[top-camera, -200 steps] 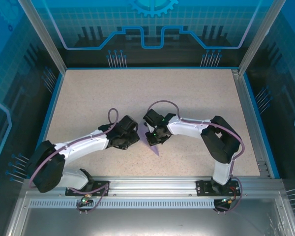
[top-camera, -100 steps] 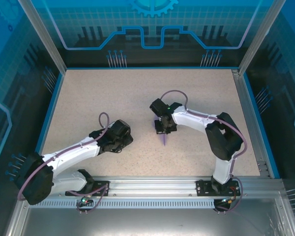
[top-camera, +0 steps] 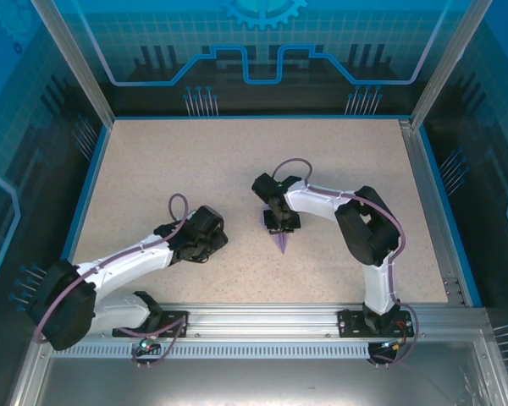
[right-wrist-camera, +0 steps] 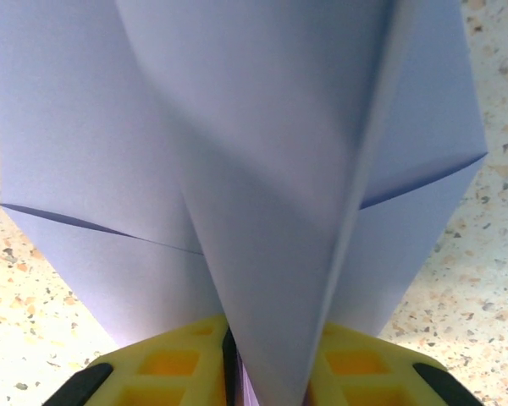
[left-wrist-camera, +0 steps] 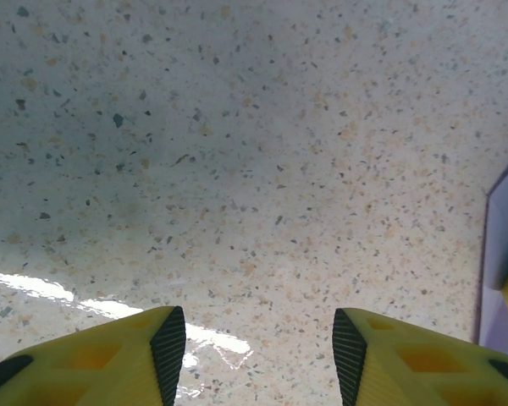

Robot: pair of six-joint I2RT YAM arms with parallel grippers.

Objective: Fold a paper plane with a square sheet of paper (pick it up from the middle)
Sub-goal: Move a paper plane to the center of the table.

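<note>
The paper plane (top-camera: pixel 281 241) is a slim lavender dart on the table, its tip pointing toward the near edge. My right gripper (top-camera: pixel 281 223) stands over its back end. In the right wrist view the plane (right-wrist-camera: pixel 262 152) spreads its two wings, and its centre ridge runs down between the yellow fingers (right-wrist-camera: pixel 169 364). The jaws of the right gripper (right-wrist-camera: pixel 271 372) are slightly parted around that ridge. My left gripper (top-camera: pixel 220 239) sits to the left of the plane, apart from it. It is open (left-wrist-camera: pixel 260 355) over bare table, with a lavender paper edge (left-wrist-camera: pixel 501 254) at far right.
The speckled beige table (top-camera: pixel 195 161) has blue rims on both sides and a metal rail (top-camera: pixel 262 317) along the near edge. Both arm bases are bolted to that rail.
The left gripper has drawn back to the left, away from the plane, and opened wider. The right gripper has carried the plane slightly farther back and right, and its jaws have parted a little.
</note>
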